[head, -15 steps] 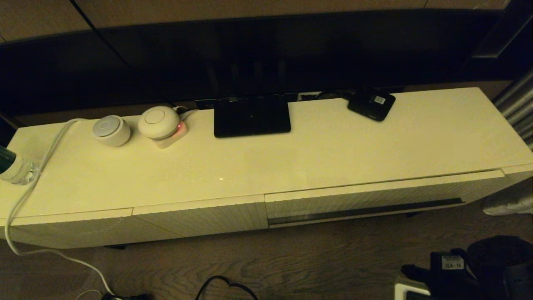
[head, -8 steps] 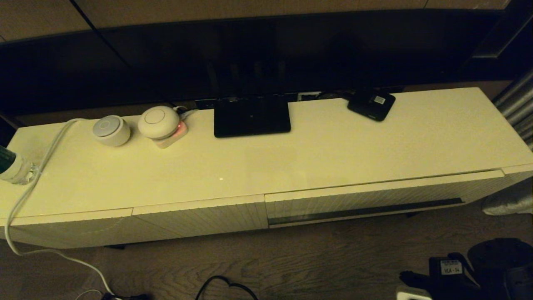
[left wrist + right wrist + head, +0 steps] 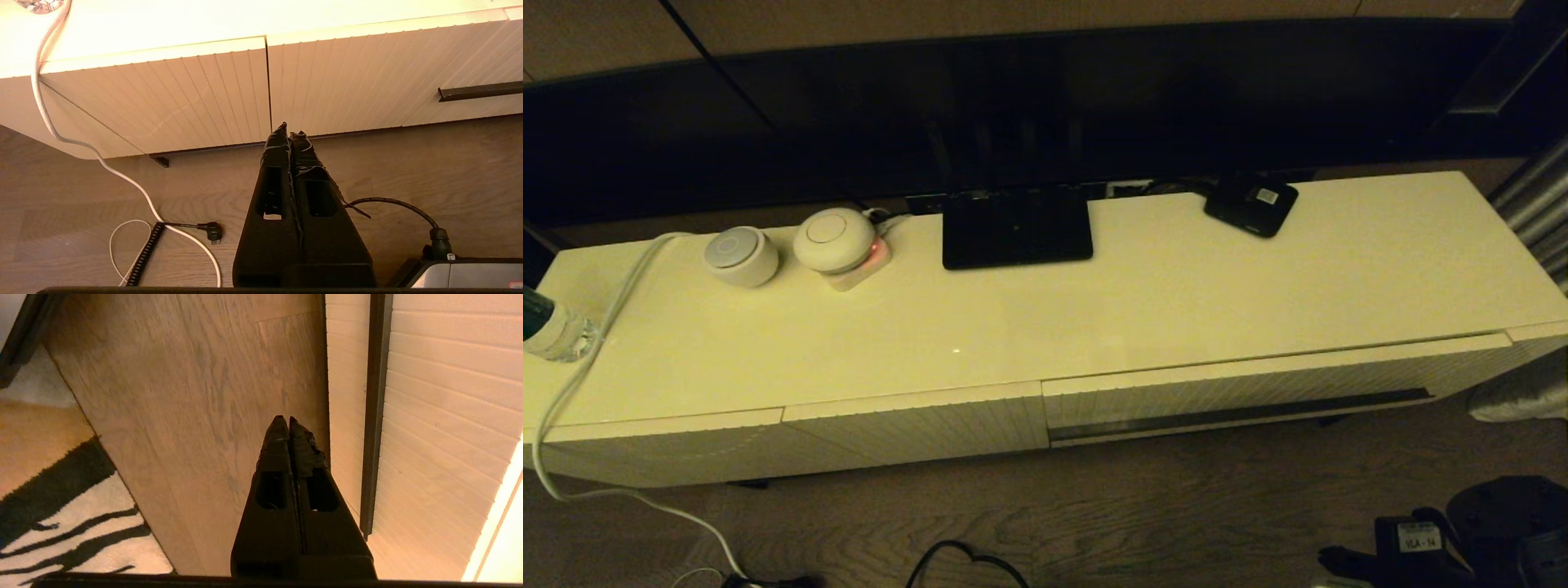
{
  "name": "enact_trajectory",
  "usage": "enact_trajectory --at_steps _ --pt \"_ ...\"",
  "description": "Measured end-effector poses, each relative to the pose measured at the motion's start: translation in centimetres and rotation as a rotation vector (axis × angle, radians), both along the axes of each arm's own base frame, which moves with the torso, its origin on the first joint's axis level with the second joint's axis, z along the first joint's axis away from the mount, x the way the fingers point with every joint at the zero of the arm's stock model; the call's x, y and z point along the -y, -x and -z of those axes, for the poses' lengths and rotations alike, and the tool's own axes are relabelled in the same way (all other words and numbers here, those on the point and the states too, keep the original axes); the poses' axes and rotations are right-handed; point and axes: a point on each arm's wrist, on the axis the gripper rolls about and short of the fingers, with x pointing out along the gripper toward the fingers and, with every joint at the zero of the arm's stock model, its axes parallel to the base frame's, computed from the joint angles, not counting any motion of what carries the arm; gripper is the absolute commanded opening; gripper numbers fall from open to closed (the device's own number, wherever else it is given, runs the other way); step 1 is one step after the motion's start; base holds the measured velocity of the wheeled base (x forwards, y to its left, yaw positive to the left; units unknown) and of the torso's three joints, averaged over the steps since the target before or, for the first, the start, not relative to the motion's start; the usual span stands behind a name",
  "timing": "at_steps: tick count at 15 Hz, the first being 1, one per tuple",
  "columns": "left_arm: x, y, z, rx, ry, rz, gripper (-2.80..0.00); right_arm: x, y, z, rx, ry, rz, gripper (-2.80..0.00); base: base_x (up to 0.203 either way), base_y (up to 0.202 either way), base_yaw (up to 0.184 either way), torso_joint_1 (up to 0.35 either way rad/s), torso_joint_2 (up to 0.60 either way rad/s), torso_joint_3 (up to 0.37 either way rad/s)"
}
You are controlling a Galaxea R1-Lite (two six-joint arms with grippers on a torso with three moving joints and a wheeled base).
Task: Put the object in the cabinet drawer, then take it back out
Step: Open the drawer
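The cabinet drawer (image 3: 1258, 390) is closed, its ribbed cream front flush with the cabinet and its dark handle groove (image 3: 1241, 413) running along the lower part. The black folding umbrella is out of view in every frame. My right gripper (image 3: 1327, 558) is low at the bottom right over the floor, in front of the drawer, shut and empty. In the right wrist view it (image 3: 284, 418) points along the floor beside the drawer front (image 3: 441, 396) and its groove (image 3: 374, 416). My left gripper (image 3: 289, 128) is shut and empty, facing the seam left of the drawer (image 3: 367, 77).
On the cabinet top stand a small flat black box with a white label (image 3: 1251, 204), a black screen foot (image 3: 1017, 229), two round white devices (image 3: 742, 255) and a bottle (image 3: 547, 327). Cables (image 3: 968, 559) lie on the wooden floor. A striped rug (image 3: 61, 498) lies nearby.
My right gripper has drawn down and to the right, closer to the head view's bottom edge. The drawer stays closed, and nothing on the cabinet has moved.
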Motion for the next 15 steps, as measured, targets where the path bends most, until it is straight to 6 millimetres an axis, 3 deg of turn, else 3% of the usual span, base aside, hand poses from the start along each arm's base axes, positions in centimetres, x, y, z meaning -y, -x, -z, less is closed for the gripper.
enact_trajectory --at_steps 7,15 --pt "0.0 0.0 0.0 0.000 0.000 0.000 -2.80 -0.3 -0.2 -0.4 0.026 -0.038 -0.015 -2.80 0.000 0.000 0.000 0.000 0.00 0.000" --pt "0.0 0.0 0.0 0.000 0.000 -0.001 -2.80 -0.7 0.0 0.8 -0.111 -0.030 -0.162 -2.80 0.000 0.000 0.000 0.000 0.00 0.000"
